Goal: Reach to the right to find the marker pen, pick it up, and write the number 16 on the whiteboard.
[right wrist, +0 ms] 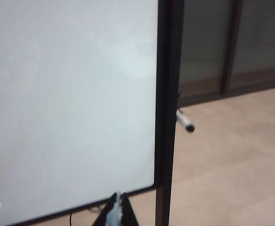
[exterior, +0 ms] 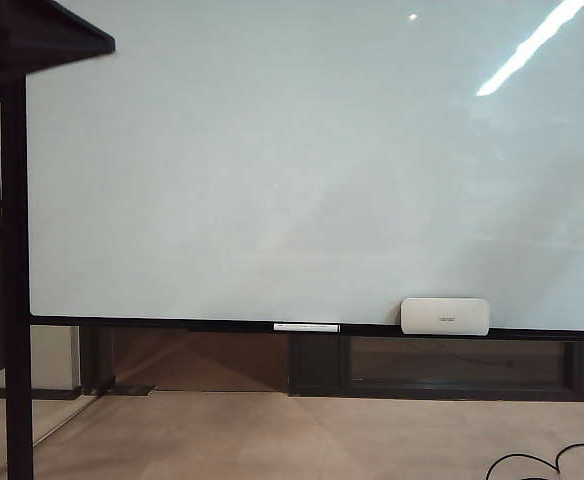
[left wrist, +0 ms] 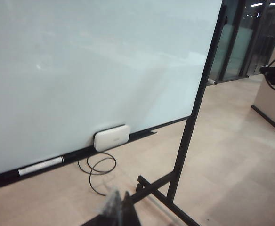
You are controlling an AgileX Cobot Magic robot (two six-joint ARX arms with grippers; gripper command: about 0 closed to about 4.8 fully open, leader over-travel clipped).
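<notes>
The right gripper (right wrist: 117,209) is seen with its jaws closed together and nothing held; it is aimed at the lower corner of the whiteboard (right wrist: 71,103), near the black stand post (right wrist: 165,108). Beyond that post the marker pen (right wrist: 184,121) is seen projecting, well apart from the gripper. The left gripper (left wrist: 118,209) is blurred, and its jaws are closed with nothing held; it is directed at the whiteboard's lower edge. On the ledge (exterior: 172,323) a white eraser block (exterior: 445,316) and a thin white stick (exterior: 306,327) are found. A black cable (left wrist: 97,170) is looped on the floor. No writing is visible on the whiteboard.
</notes>
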